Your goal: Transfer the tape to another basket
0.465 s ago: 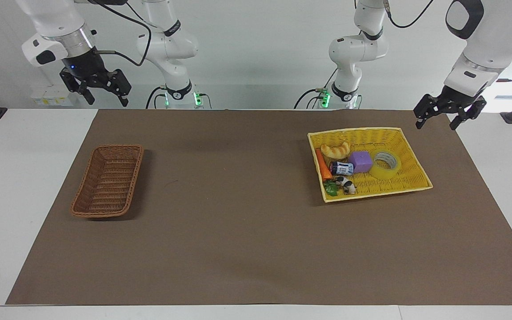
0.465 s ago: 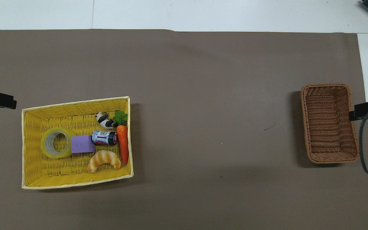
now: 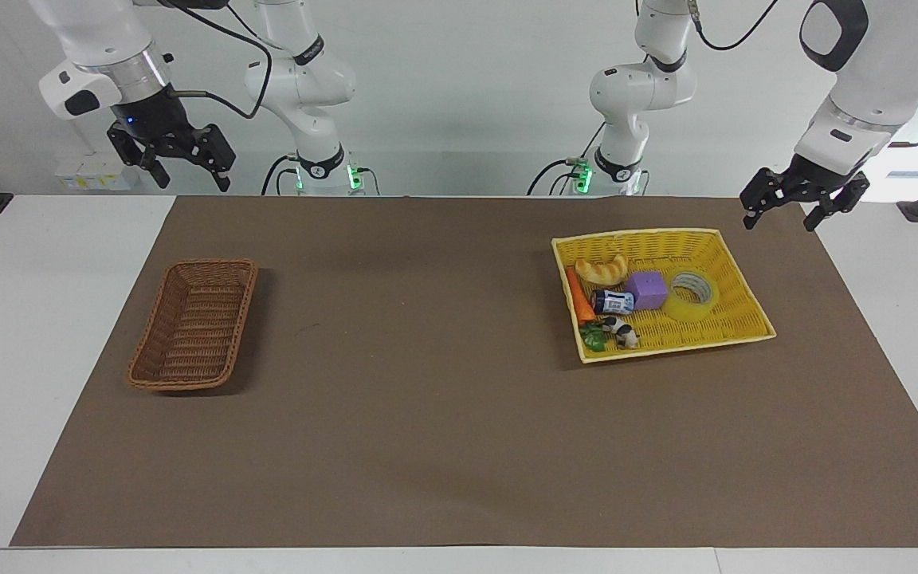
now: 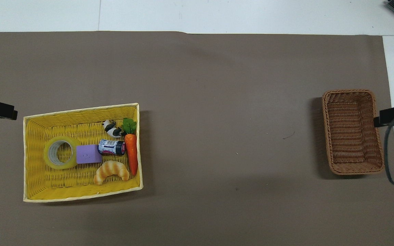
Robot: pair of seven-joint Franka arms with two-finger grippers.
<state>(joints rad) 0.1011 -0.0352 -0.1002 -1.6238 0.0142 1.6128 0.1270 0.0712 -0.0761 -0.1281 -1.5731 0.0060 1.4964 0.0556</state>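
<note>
The tape (image 3: 692, 295) lies flat, hole upward, in the yellow basket (image 3: 734, 263), toward the left arm's end of that basket and touching a purple block (image 3: 646, 289); a small can (image 3: 613, 301), a croissant (image 3: 602, 269), a carrot (image 3: 578, 296) and a little cow figure (image 3: 621, 332) fill the rest of the yellow basket toward the table's middle. The left gripper (image 3: 782, 209) hangs in the air with its fingers spread wide and nothing between them, over the mat just off the yellow basket's corner that is farthest from the robots at the left arm's end. The right gripper (image 3: 182, 166), also spread and empty, waits up over the table edge, well apart from the yellow basket, with the dark-brown basket (image 3: 194, 324) below it and toward the table's middle. The step in hand looks like the reach for the roll. I judge it best to come down from straight above the roll, one finger into the core and one outside the wall on the side away from the purple block, so the block is not pushed. A lift clear of the yellow basket's rim should come before any travel, and the long carry probably calls for a handover.
</note>
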